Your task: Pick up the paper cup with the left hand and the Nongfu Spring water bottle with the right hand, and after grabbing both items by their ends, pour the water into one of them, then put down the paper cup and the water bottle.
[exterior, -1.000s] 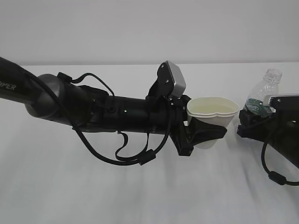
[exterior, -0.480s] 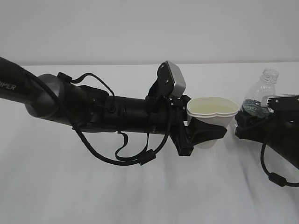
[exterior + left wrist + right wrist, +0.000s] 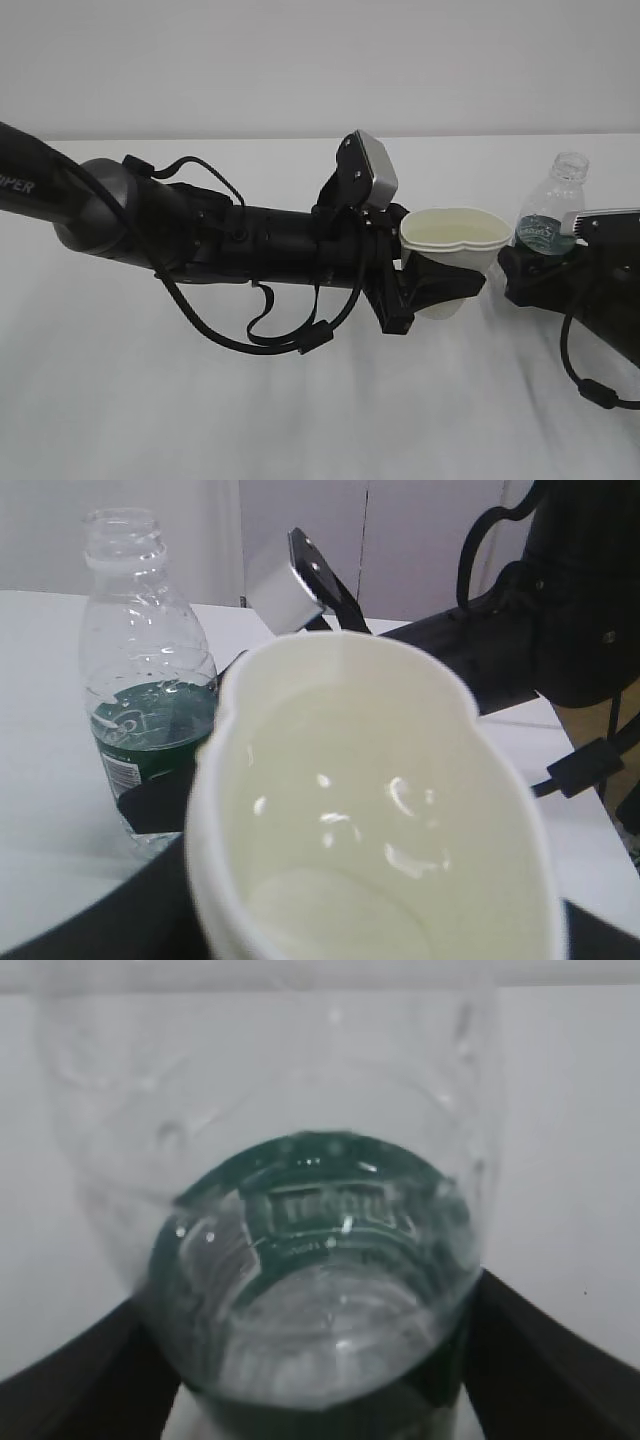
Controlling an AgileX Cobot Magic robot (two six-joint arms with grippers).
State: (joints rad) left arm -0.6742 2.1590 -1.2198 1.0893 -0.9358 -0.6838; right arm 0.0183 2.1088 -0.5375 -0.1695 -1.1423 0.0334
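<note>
Exterior view: plain white tabletop (image 3: 200, 420), grey-white wall (image 3: 300, 60) behind. Left pincer (image 3: 440, 285) pinches cream paper cup (image 3: 455, 240); right pincer (image 3: 530, 270) spread around upright clear green-labelled bottle (image 3: 550, 215).

On your desk (image 3: 120, 400), the left arm (image 3: 200, 235) reaches in from the left, its end effector (image 3: 440, 285) around the paper cup (image 3: 455, 240), which sits off the surface with water (image 3: 350, 880) in it. Just right of the cup stands the Nongfu Spring water bottle (image 3: 552, 212), upright, between the jaws of the right end effector (image 3: 535, 272) that enters from the right edge.
</note>
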